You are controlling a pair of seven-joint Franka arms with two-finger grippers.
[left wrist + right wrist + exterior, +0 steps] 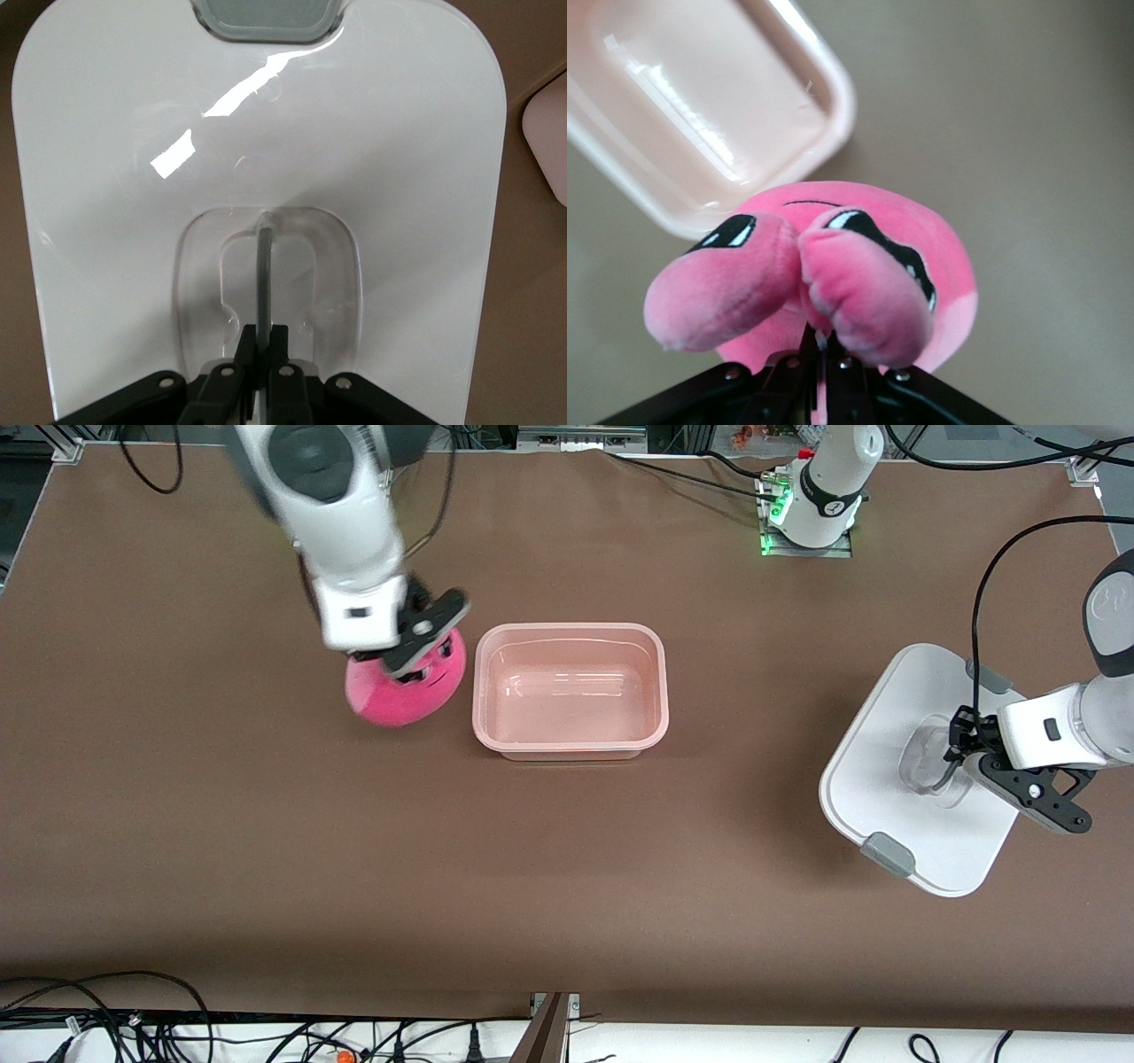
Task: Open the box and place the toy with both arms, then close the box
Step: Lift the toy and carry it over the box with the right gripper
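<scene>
The right gripper [415, 657], clamped on the rounded hot-pink plush toy [403, 691], holds it beside the lidless translucent pink plastic box [570, 691], at the box's 9 o'clock. Step in hand: placing. Next move calls for carrying the toy over the box. The left gripper [955, 746] is closed on the clear handle of the white lid [895, 779], toward the left arm's end of the table [567, 886].
</scene>
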